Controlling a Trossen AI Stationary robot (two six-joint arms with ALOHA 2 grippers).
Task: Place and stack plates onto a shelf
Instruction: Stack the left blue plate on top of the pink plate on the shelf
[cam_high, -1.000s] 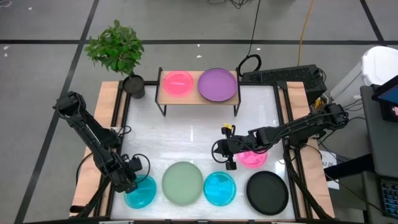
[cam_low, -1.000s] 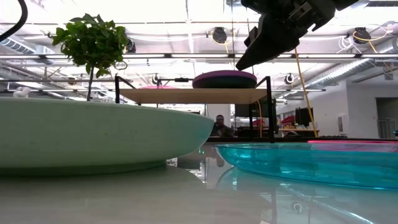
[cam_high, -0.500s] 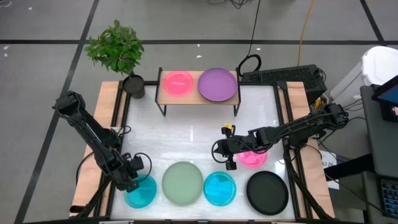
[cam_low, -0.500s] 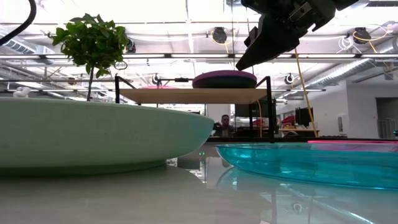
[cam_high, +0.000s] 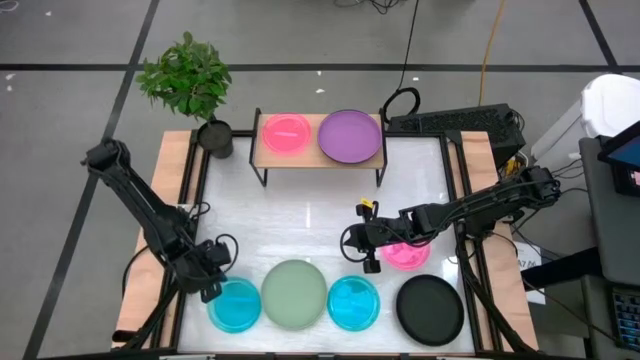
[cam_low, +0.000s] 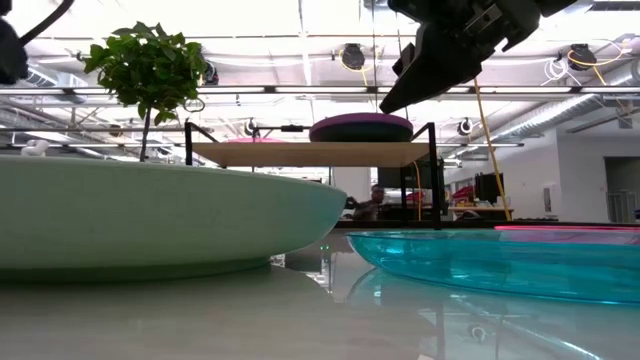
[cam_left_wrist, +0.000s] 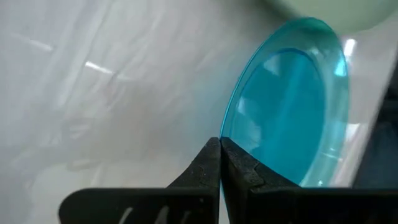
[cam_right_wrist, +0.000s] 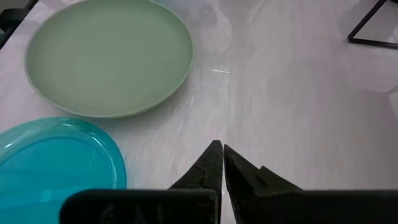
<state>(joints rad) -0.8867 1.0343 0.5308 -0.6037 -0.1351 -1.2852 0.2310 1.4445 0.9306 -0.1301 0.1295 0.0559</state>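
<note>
Left wrist view: I am seeing my left gripper pinching together on the rim of a cyan plate held tilted above the worktop's front-left, beside the sage green plate. My right gripper is hovering mid-worktop, fingers together, empty. The shelf is carrying a pink plate and a purple plate.

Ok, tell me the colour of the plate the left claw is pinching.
Translucent cyan. The left claw grips the rim of the cyan plate, clearest in the left wrist view.
</note>
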